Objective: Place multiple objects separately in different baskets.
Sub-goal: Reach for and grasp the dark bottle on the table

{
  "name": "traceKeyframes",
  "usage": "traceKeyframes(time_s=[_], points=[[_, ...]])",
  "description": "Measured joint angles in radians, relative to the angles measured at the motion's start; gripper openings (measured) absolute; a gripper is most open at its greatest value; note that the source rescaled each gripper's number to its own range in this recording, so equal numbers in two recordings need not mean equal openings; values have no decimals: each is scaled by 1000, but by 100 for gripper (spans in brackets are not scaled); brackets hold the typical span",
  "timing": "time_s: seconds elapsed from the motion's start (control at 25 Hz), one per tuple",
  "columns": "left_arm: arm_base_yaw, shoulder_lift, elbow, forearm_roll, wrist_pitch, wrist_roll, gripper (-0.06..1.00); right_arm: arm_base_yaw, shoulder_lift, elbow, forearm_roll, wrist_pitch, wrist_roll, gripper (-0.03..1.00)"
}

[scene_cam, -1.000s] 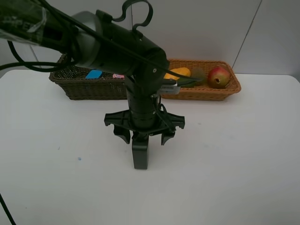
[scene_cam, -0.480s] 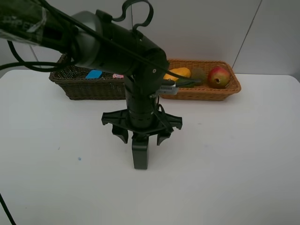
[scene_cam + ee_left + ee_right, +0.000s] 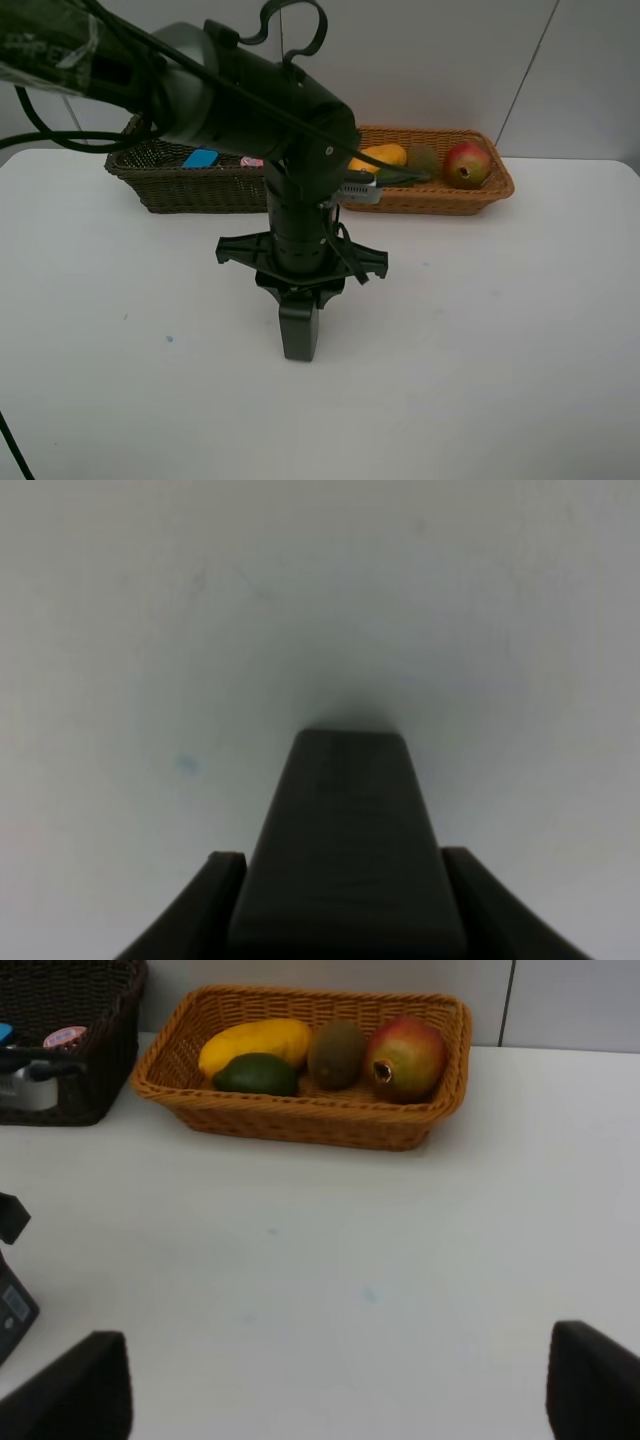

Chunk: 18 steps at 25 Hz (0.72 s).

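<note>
My left gripper (image 3: 300, 298) points down at the middle of the table and is shut on the dark green block (image 3: 300, 335), whose lower end touches the white tabletop. In the left wrist view the block (image 3: 345, 830) fills the gap between the two fingers (image 3: 215, 900). The dark olive-brown basket (image 3: 160, 188) at the back left holds a blue eraser block (image 3: 200, 158) and a pink item (image 3: 252, 161). In the orange-tan basket (image 3: 300, 1125) lie the mango (image 3: 255, 1038), avocado (image 3: 255, 1073), kiwi (image 3: 335, 1052) and pomegranate (image 3: 408, 1057). My right gripper (image 3: 330, 1390) is open and holds nothing.
The left arm's thick dark body (image 3: 240, 100) hangs over the gap between the two baskets and hides part of each. A grey wall stands right behind the baskets. White tabletop (image 3: 500, 350) stretches to the right and front of the block.
The left gripper's fingers, spread wide a second ago, have swung inward and shut on the dark green block. The block and the arm have stayed in place.
</note>
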Motion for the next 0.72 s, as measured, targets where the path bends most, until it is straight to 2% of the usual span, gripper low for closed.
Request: traceKeyframes(time_s=[0.72], points=[[0, 0, -46, -6, 9, 2, 1, 0, 0, 0, 0, 0, 0, 100]])
